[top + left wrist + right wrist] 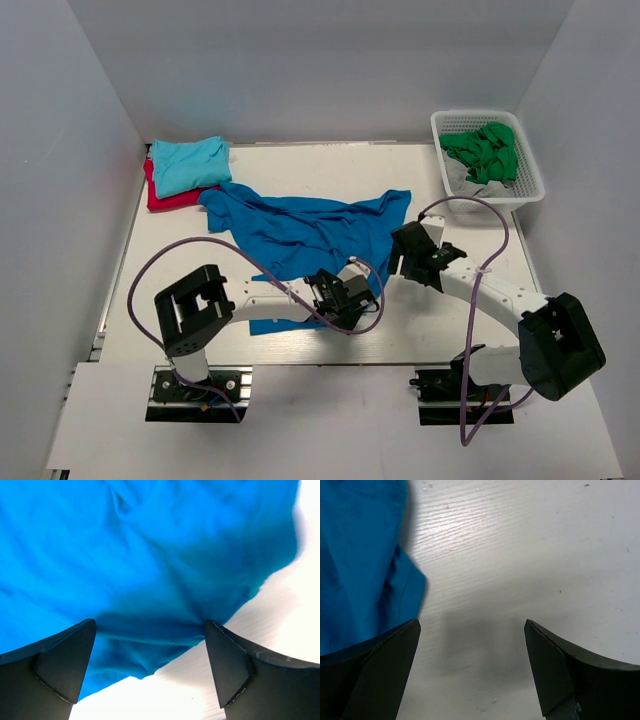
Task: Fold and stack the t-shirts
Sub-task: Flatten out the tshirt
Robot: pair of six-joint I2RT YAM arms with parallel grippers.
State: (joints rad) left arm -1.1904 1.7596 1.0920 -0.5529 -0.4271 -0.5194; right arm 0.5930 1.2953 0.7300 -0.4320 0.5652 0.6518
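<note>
Left wrist | left hand (150,630) apart over royal-blue t-shirt (150,555) | right hand (472,627) apart above table (530,550)

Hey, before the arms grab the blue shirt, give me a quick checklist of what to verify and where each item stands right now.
1. Left gripper open: ok, jaws apart above the blue t-shirt hem.
2. Right gripper open: ok.
3. Cloth between the right jaws: not ok, only bare table there; the shirt edge lies beside one finger.
4. Blue t-shirt spread flat: not ok, rumpled and skewed.
5. Stack ready: ok, turquoise t-shirt folded on the red t-shirt, far left corner.
6. Left fingers touching cloth: cannot tell.
</note>
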